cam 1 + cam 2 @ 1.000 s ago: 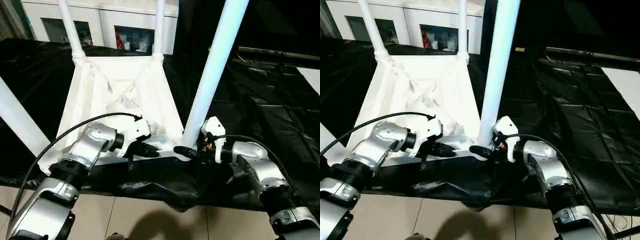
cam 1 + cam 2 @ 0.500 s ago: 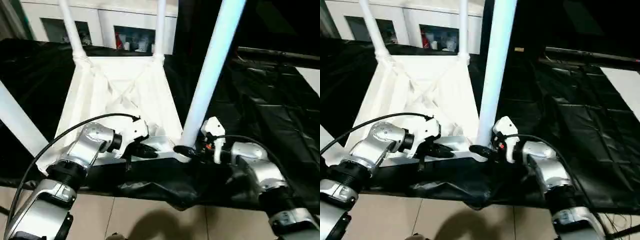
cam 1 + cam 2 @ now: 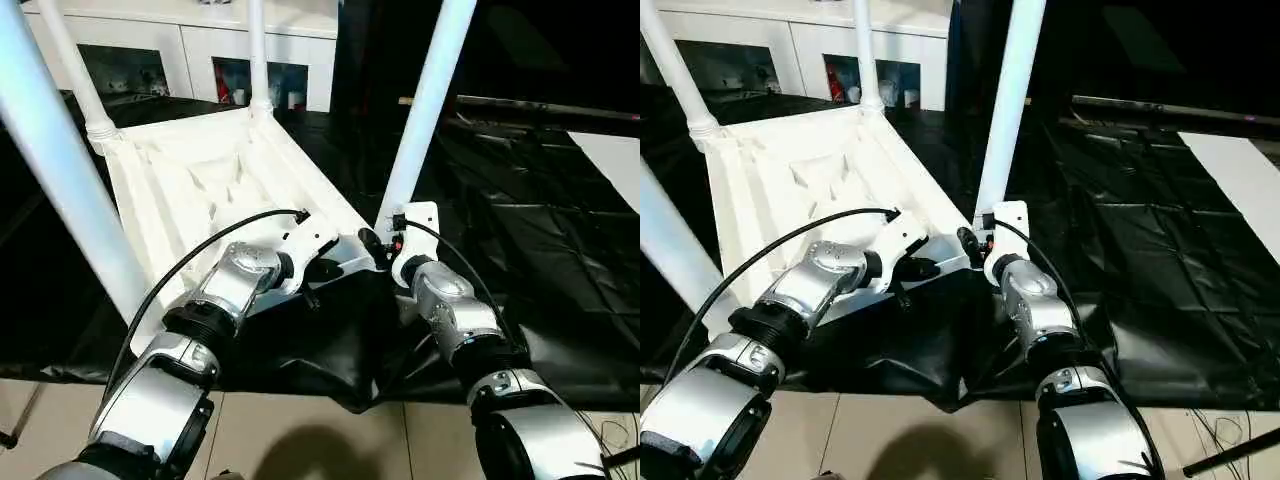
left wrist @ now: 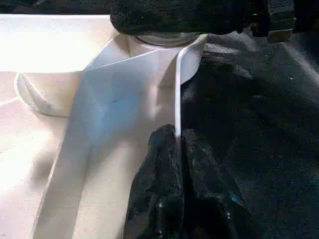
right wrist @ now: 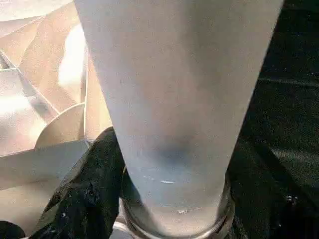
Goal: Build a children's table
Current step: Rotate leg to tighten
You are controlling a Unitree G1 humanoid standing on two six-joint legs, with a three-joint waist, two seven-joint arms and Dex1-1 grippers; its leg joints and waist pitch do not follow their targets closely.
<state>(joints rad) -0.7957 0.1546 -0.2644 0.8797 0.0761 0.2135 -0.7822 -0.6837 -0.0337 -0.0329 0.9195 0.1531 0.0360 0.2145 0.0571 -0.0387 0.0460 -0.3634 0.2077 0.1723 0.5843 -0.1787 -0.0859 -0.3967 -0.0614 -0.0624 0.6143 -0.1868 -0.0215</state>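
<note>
Eye views: white ribbed tabletop (image 3: 200, 190) upside down on black sheet (image 3: 560, 230), four legs (image 3: 425, 110) upright in corner sockets, no legible writing, left wrist: left gripper (image 4: 177, 149) pinching tabletop's near rim, right wrist: right gripper (image 3: 372, 245) fingers round near-right leg base.

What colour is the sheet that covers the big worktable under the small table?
Black; the sheet shows best in the right eye view.

White kids' tabletop (image 3: 200, 180) lies upside down, ribbed underside up. Four white tube legs (image 3: 425, 105) stand in corner sockets.
</note>
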